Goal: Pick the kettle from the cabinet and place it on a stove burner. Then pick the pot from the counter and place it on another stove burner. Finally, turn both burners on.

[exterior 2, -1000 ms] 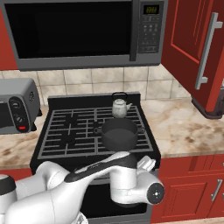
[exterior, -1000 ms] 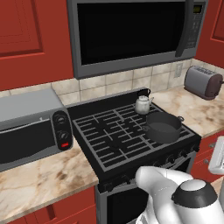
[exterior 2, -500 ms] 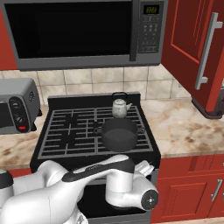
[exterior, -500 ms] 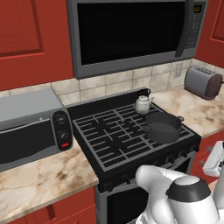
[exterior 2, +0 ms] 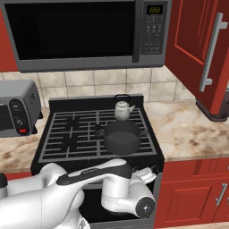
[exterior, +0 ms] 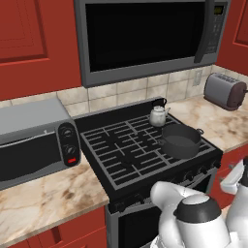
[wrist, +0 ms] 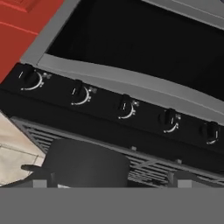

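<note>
Room: a rendered kitchen with red cabinets, a tiled wall and a microwave across the upper middle of the frame.
Worktop: the beige marbled worktop ran to both sides of the black stove; a toaster oven sat at the left edge, a chrome toaster at the upper right.
Kettle: the kettle stood upright on the rear right burner, close to the stove's back edge.
Pot: the pot sat on the front right burner, just in front of the kettle and apart from it, its near side close to the stove's front edge.
Open room: the left half of the grates lay bare in both base views.
Cabinet: a red door stood ajar at the upper right of the right base view.
Knobs: five knobs lined the front panel across the hand view.
Hand: the hand was below the stove's front edge, fingers released wide, gripping nothing.
</note>
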